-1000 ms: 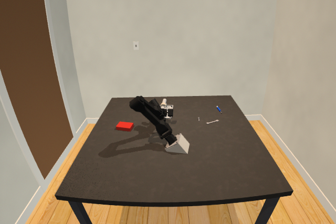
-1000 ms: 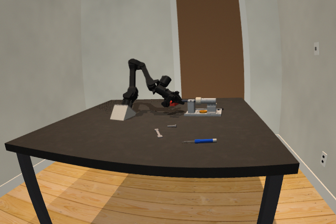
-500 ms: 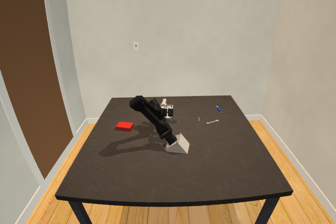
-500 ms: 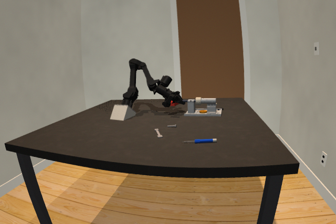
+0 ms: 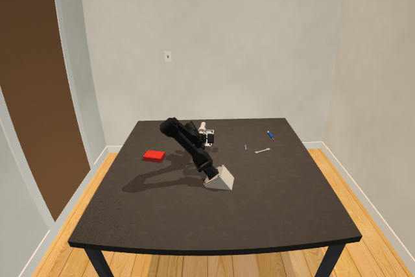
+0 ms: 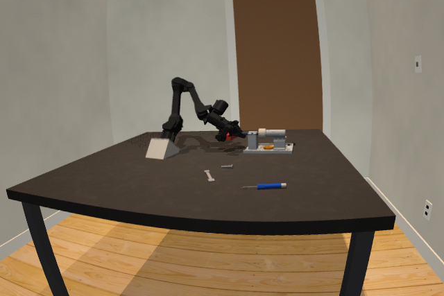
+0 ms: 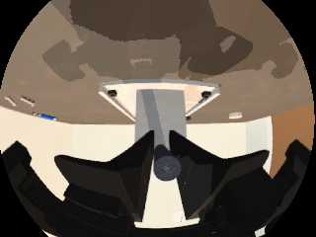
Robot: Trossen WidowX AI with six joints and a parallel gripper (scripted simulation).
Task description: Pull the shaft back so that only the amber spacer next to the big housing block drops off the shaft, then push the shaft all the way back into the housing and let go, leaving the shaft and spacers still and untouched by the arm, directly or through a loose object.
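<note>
The fixture stands on a pale baseplate at the far middle of the table. A small grey support block faces the arm, and the big housing block stands behind it. The shaft runs level across both, with a cream collar on it. One amber spacer lies flat on the baseplate between the blocks. My gripper is shut on the shaft's dark round end knob, just in front of the small block. In the top view the arm hides most of the fixture.
A red block lies left of the arm. A bolt, a small wrench and a blue screwdriver lie to the right. The arm's wedge base sits mid-table.
</note>
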